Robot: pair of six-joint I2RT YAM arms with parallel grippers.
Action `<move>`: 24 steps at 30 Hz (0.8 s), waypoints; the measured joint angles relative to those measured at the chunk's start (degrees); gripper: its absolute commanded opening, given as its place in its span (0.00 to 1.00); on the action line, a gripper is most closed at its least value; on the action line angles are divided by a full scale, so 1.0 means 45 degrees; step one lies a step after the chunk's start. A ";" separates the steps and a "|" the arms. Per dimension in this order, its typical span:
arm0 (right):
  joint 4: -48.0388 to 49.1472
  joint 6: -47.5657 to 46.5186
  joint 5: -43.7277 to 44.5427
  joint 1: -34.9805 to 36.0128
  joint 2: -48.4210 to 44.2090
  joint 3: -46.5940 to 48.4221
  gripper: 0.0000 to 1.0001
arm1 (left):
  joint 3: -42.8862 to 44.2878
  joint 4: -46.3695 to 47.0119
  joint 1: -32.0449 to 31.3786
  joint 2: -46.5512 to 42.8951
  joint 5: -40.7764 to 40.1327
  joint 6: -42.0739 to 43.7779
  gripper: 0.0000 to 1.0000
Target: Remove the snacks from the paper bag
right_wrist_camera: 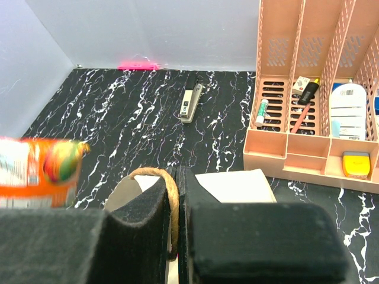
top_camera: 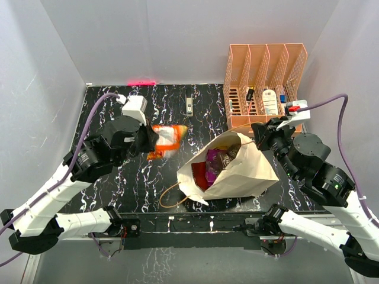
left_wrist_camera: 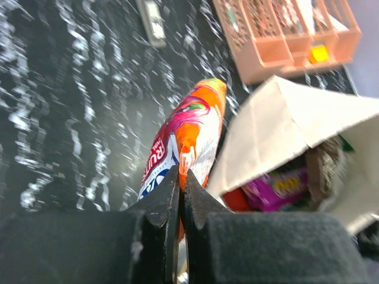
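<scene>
The tan paper bag lies tilted on the black marble table, its mouth open toward the left. Purple, red and dark snack packets show inside it; the purple one also shows in the left wrist view. My left gripper is shut on an orange and white snack packet and holds it in the air left of the bag's mouth. My right gripper is shut on the bag's brown cord handle at the bag's top edge.
A peach mesh file organiser with bottles and tubes stands at the back right, just behind the bag. A small grey stapler lies at the back middle. A pink strip lies along the back wall. White walls enclose the table.
</scene>
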 measured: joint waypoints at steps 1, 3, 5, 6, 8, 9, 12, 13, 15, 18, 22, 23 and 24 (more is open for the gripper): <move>-0.0044 0.0000 0.0000 0.0000 -0.0024 0.0000 0.08 | 0.0248 0.0015 0.0005 0.0078 -0.0539 0.0335 0.00; -0.0136 -0.0005 0.0005 -0.0005 -0.0044 0.0000 0.08 | 0.0695 0.0121 0.0063 0.0291 -0.1525 0.0981 0.00; -0.0199 -0.0010 0.0005 0.0000 -0.0058 0.0000 0.08 | 0.1122 0.0301 0.0272 0.0617 -0.2181 0.1525 0.00; -0.0214 -0.0010 0.0005 0.0000 -0.0063 0.0000 0.08 | 0.1341 0.0432 0.0495 0.0845 -0.2365 0.1783 0.00; -0.0282 -0.0015 0.0000 0.0000 -0.0063 0.0015 0.08 | 0.1661 0.0845 0.1423 0.1375 -0.2093 0.2220 0.00; -0.0301 -0.0015 0.0000 0.0000 -0.0063 0.0024 0.08 | 0.1705 0.1127 0.2293 0.1671 -0.1627 0.2346 0.00; -0.0335 -0.0015 -0.0010 0.0000 -0.0078 0.0024 0.08 | 0.1685 0.1797 0.5673 0.2783 0.0631 0.2312 0.00; -0.0355 -0.0010 -0.0015 0.0000 -0.0083 0.0024 0.08 | 0.1651 0.2050 0.6615 0.3157 0.1370 0.2195 0.00; -0.0403 -0.0005 -0.0063 0.0000 -0.0078 0.0024 0.08 | 0.1360 0.2807 0.8539 0.4065 0.3128 0.1836 0.00; -0.0418 0.0000 -0.0155 0.0000 -0.0073 0.0024 0.08 | 0.0359 0.4352 1.0608 0.5285 0.5338 0.1098 0.00; -0.0413 0.0039 -0.0287 0.0000 -0.0073 0.0024 0.08 | -0.0709 0.6013 1.2429 0.7043 0.7791 -0.0107 0.00; -0.0413 0.0053 -0.0301 0.0000 -0.0073 0.0024 0.08 | -0.0767 0.6339 1.2779 0.7630 0.8393 -0.0403 0.00; -0.0413 0.0063 -0.0345 0.0000 -0.0073 0.0024 0.08 | -0.0811 0.6810 1.3124 0.8325 0.9092 -0.0709 0.00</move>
